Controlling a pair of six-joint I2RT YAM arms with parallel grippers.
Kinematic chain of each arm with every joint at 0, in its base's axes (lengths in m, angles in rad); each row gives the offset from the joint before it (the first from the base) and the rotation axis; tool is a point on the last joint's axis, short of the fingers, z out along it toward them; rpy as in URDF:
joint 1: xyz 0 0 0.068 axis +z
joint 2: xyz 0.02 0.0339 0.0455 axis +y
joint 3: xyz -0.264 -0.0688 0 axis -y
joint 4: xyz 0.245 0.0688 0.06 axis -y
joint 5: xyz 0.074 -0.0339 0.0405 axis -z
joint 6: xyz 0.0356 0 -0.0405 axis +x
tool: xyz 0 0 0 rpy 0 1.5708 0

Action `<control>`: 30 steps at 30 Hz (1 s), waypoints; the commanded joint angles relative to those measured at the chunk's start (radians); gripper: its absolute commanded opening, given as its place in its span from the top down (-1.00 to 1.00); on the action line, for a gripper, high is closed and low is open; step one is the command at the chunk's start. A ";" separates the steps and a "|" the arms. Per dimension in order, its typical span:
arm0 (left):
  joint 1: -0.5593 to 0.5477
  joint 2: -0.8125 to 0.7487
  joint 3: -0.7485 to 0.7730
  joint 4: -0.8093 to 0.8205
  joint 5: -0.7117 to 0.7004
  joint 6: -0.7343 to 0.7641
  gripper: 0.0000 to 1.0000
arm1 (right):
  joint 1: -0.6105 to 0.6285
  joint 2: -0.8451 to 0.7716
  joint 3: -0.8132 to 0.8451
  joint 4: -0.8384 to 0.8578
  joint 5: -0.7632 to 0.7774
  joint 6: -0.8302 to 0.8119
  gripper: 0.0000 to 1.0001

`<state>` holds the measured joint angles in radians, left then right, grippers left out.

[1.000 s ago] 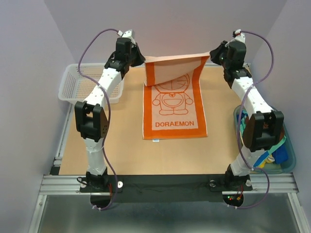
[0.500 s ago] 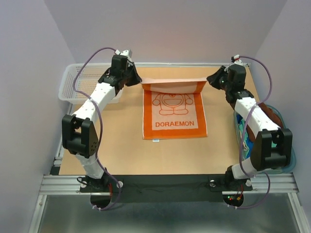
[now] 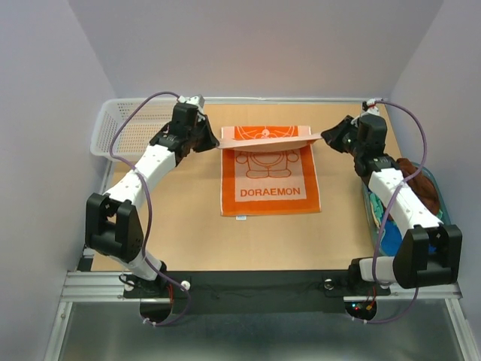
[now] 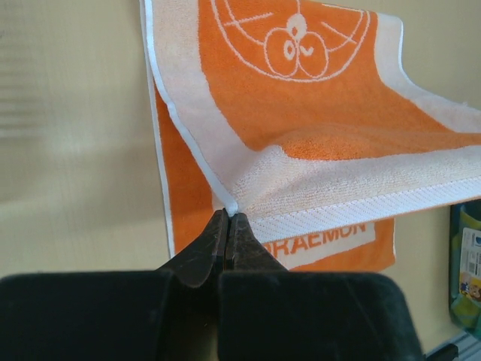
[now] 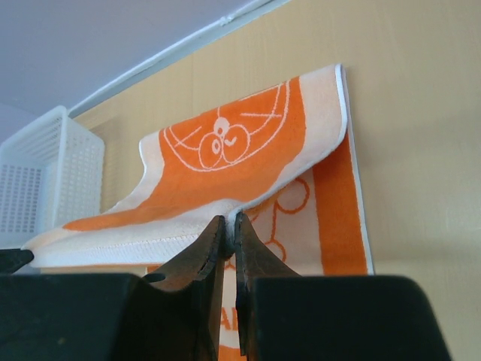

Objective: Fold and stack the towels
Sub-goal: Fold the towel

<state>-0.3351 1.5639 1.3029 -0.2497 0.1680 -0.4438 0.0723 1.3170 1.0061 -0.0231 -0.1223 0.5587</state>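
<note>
An orange towel (image 3: 270,183) with a white cartoon print and the word DORAEMON lies flat in the middle of the table. Its far edge is lifted and turned over toward the near side, stretched between both grippers. My left gripper (image 3: 214,143) is shut on the raised left corner (image 4: 231,204), seen right at the fingertips in the left wrist view. My right gripper (image 3: 324,138) is shut on the raised right corner (image 5: 239,212). The folded-over flap's held edge is still high above the lower layer. More towels, a dark brown one (image 3: 422,186) among them, lie in the tub at the right.
A white mesh basket (image 3: 120,129) stands at the far left corner of the table, also in the right wrist view (image 5: 37,180). A translucent blue-green tub (image 3: 375,218) sits at the right edge, partly behind my right arm. Walls close in the back and both sides.
Both grippers have come down and toward the near side with the towel's far edge. The flap, raised high before, is now lower but still held up over the towel's upper part.
</note>
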 commanded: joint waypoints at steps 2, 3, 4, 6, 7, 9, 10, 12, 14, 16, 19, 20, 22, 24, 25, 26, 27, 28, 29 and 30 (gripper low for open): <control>-0.001 -0.065 -0.043 -0.013 -0.094 0.016 1.00 | -0.040 -0.073 -0.044 0.026 0.046 0.010 0.99; -0.013 -0.073 -0.062 -0.013 -0.096 0.013 1.00 | -0.040 -0.087 -0.052 -0.001 0.041 0.013 0.99; -0.019 -0.076 -0.074 -0.013 -0.104 0.007 1.00 | -0.040 -0.094 -0.072 -0.006 0.039 0.017 0.99; -0.036 -0.088 -0.117 -0.011 -0.114 0.002 1.00 | -0.039 -0.108 -0.095 -0.026 0.036 0.026 0.99; -0.042 -0.099 -0.135 -0.007 -0.125 -0.010 1.00 | -0.040 -0.122 -0.118 -0.032 0.032 0.029 0.99; -0.047 -0.108 -0.192 0.001 -0.127 -0.021 1.00 | -0.039 -0.139 -0.148 -0.049 0.021 0.047 0.99; -0.054 -0.113 -0.209 0.007 -0.127 -0.026 1.00 | -0.040 -0.156 -0.162 -0.055 0.003 0.050 0.99; -0.067 -0.126 -0.258 0.012 -0.133 -0.033 1.00 | -0.039 -0.168 -0.211 -0.076 -0.022 0.064 0.99; -0.084 -0.134 -0.303 0.013 -0.140 -0.038 1.00 | -0.040 -0.183 -0.238 -0.104 -0.025 0.072 0.99; -0.105 -0.134 -0.330 0.020 -0.143 -0.047 1.00 | -0.039 -0.196 -0.274 -0.142 -0.016 0.079 0.99; -0.123 -0.127 -0.381 0.033 -0.156 -0.058 1.00 | -0.039 -0.199 -0.319 -0.175 -0.013 0.089 0.99; -0.131 -0.116 -0.404 0.036 -0.157 -0.062 1.00 | -0.039 -0.196 -0.328 -0.184 -0.011 0.089 0.99; -0.134 -0.094 -0.425 0.052 -0.160 -0.072 1.00 | -0.039 -0.180 -0.354 -0.198 -0.016 0.099 0.99; -0.139 -0.079 -0.447 0.059 -0.159 -0.075 1.00 | -0.039 -0.158 -0.368 -0.199 -0.022 0.110 0.99; -0.140 -0.071 -0.453 0.062 -0.194 -0.078 1.00 | -0.040 -0.148 -0.377 -0.202 -0.028 0.109 0.99; -0.142 -0.061 -0.465 0.066 -0.202 -0.081 1.00 | -0.040 -0.136 -0.382 -0.204 -0.027 0.107 0.99; -0.143 -0.056 -0.471 0.073 -0.203 -0.082 1.00 | -0.039 -0.112 -0.385 -0.213 -0.017 0.104 0.99; -0.143 -0.051 -0.473 0.076 -0.202 -0.082 1.00 | -0.040 -0.099 -0.392 -0.218 -0.011 0.102 0.99; -0.145 -0.044 -0.478 0.079 -0.200 -0.082 1.00 | -0.039 -0.088 -0.396 -0.221 -0.004 0.102 0.99; -0.148 -0.032 -0.479 0.084 -0.199 -0.084 1.00 | -0.039 -0.079 -0.400 -0.221 0.003 0.104 0.99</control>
<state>-0.4877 1.5120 0.8455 -0.1574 0.0593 -0.5365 0.0578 1.2140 0.6189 -0.2279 -0.1837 0.6701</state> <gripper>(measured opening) 0.026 0.121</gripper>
